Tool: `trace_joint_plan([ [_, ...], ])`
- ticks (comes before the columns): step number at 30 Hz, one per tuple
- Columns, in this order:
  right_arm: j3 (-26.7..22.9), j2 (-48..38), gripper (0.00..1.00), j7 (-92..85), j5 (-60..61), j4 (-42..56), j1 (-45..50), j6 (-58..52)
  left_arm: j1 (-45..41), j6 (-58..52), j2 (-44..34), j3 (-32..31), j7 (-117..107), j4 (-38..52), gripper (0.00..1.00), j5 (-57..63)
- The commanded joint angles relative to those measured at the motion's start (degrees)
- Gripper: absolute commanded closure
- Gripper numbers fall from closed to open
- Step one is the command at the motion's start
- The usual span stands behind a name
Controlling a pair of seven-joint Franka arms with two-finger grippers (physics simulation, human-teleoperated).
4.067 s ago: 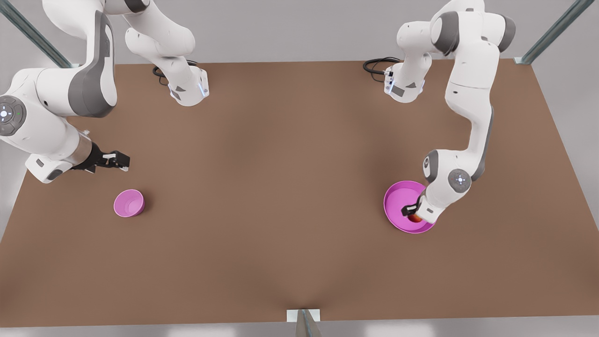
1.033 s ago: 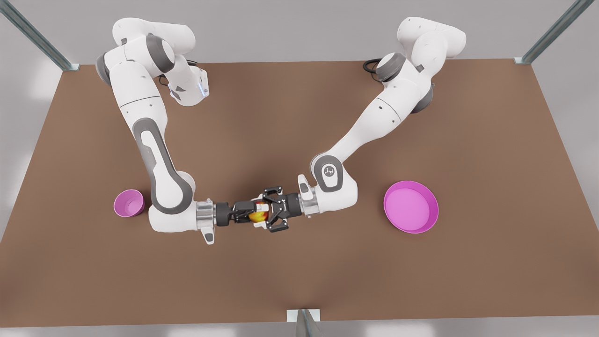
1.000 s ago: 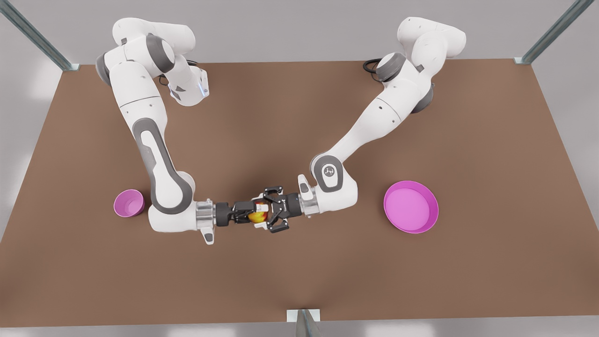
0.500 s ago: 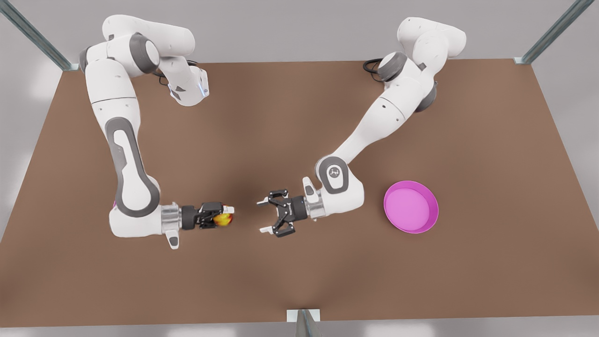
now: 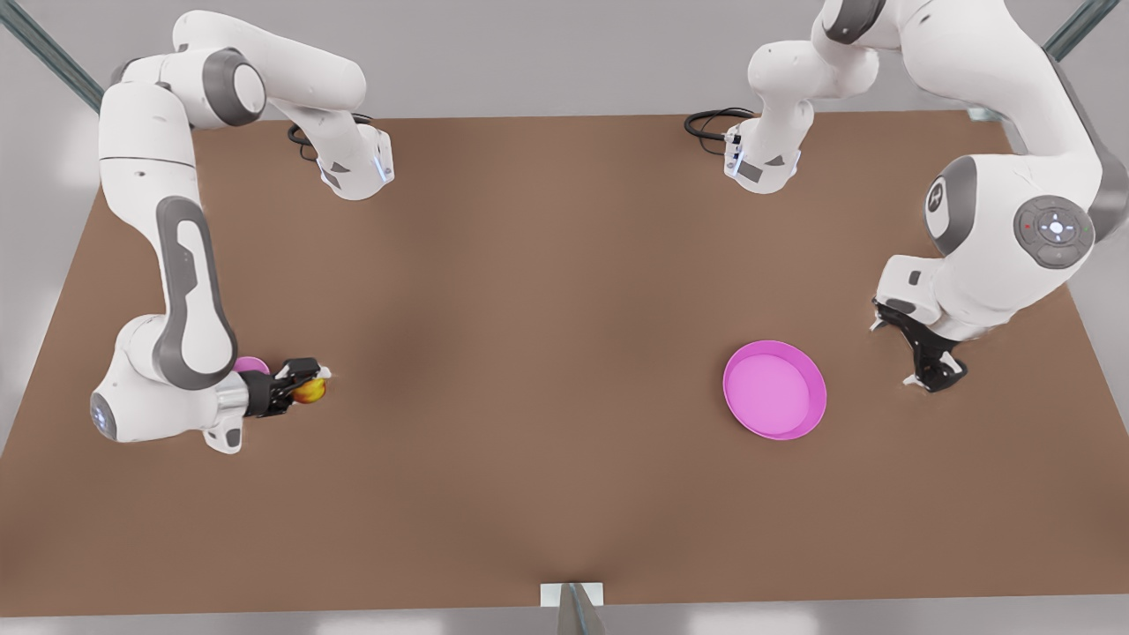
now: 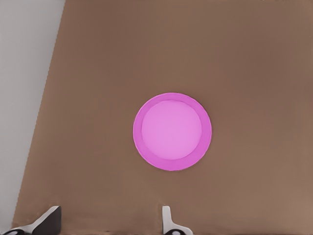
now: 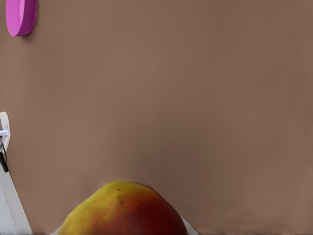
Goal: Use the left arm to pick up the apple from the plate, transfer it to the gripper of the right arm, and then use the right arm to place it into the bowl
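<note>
Handover done. Your right gripper [image 5: 304,386] clamps apple [image 5: 310,391] at front view's left, just beside bowl [image 5: 251,363]; drop remains. Left gripper [image 5: 922,357] spread, empty, waits beyond bare plate [image 5: 774,390].

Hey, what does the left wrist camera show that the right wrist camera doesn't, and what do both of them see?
The left wrist view looks down into the plate, so its inner face is visible, with the left gripper's open fingers apart at the frame edge. The right wrist view has the apple up close, held in the right gripper. Both show the plate, seen edge-on from the right wrist, and the brown table.
</note>
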Motion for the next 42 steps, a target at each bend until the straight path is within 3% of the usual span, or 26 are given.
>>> trace_joint_plan([
  [1,-0.35,0.18,0.43,-5.13,-6.91,0.11,-0.59,-0.19,-1.81,1.47,-4.29,3.70,-64.17,-5.74,0.00,-4.71],
  [3,-0.35,0.97,0.42,-7.67,-9.98,0.11,-2.00,1.31,-1.72,1.21,3.44,4.41,-67.77,1.47,0.00,-4.62],
  [6,-0.35,2.46,0.42,-10.31,-13.15,0.55,-4.11,2.80,-0.58,2.70,9.69,4.49,-71.82,4.73,0.00,-4.71],
  [20,-0.53,4.04,0.42,-26.92,-25.36,0.28,-7.80,8.52,-0.31,3.40,10.21,4.32,-72.52,4.99,0.00,-6.99],
  [26,0.26,1.76,0.42,-30.79,-26.42,-5.87,-10.26,11.85,-0.66,3.40,10.30,4.23,-74.10,4.99,0.00,-6.99],
  [34,0.26,2.90,0.41,-32.72,-27.21,-6.40,-11.23,14.58,-0.66,3.40,10.39,4.23,-74.10,4.99,0.00,-6.90],
  [35,0.26,2.90,0.27,-32.72,-27.13,-6.40,-11.40,14.58,-0.66,3.40,10.39,4.23,-74.10,4.99,0.00,-6.90],
  [36,0.26,2.90,0.00,-32.72,-27.12,-6.40,-11.40,14.58,-0.66,3.40,10.39,4.23,-74.02,4.99,0.00,-6.90],
  [40,0.26,2.64,0.00,-33.16,-27.21,-6.31,-11.31,14.23,-0.66,3.58,10.39,4.23,-74.02,4.99,0.00,-6.82],
  [42,1.75,-1.75,0.00,-31.85,-27.12,-4.38,-10.61,13.53,-0.66,3.58,10.39,4.23,-74.02,4.99,0.00,-6.82],
])
